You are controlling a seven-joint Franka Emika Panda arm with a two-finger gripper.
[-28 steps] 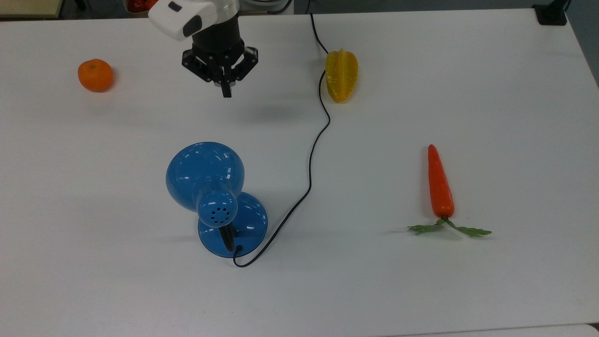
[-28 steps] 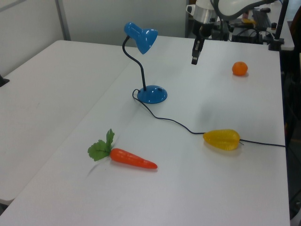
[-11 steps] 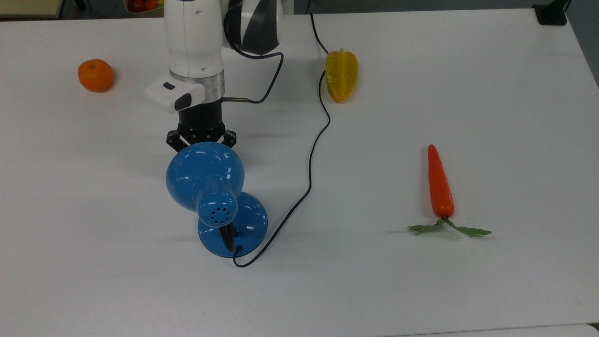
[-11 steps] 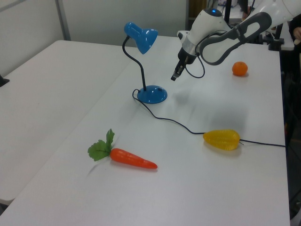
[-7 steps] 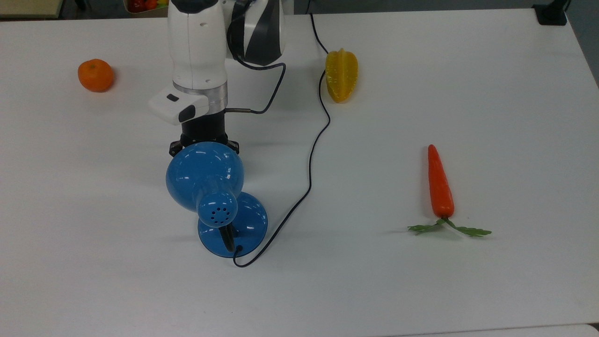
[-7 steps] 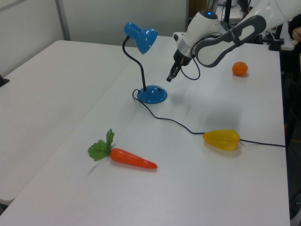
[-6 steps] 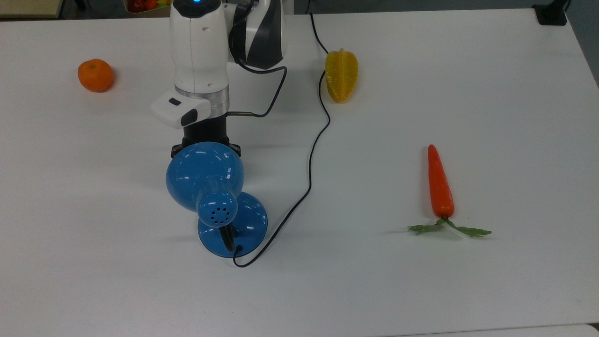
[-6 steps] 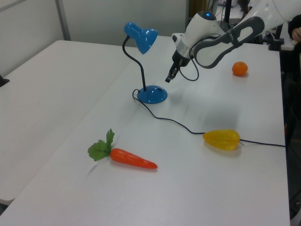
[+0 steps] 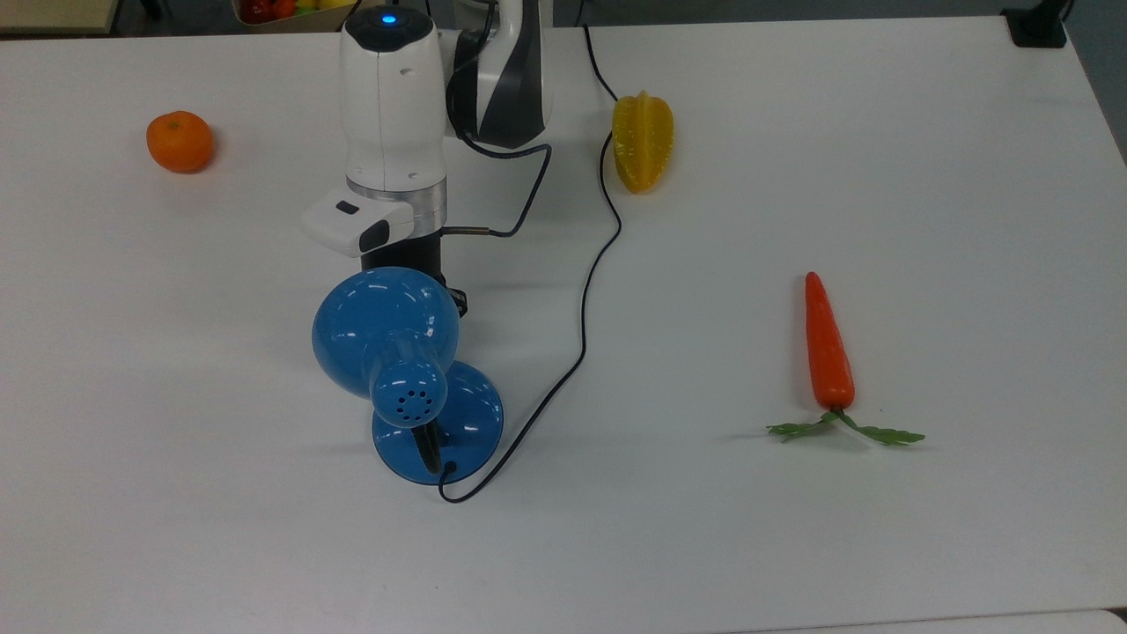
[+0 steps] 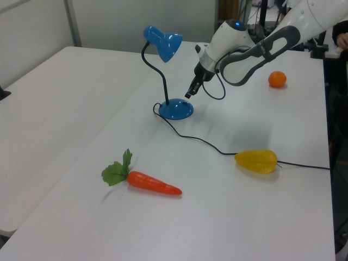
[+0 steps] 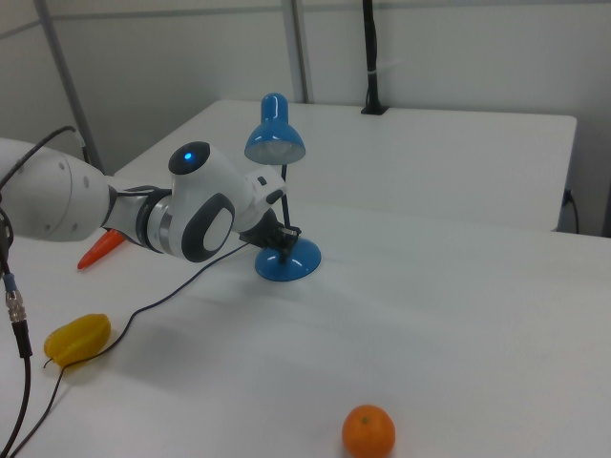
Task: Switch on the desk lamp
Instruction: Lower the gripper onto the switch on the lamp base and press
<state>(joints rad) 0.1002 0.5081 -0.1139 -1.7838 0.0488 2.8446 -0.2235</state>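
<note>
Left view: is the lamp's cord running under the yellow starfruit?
Yes: the black cord leaves the desk lamp base, reaches the starfruit and comes out on its far side.

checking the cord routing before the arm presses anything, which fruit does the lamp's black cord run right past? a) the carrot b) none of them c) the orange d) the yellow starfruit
d: in the top view the black cord leaves the desk lamp base and runs up beside the yellow starfruit, far from the orange and the carrot.
</note>
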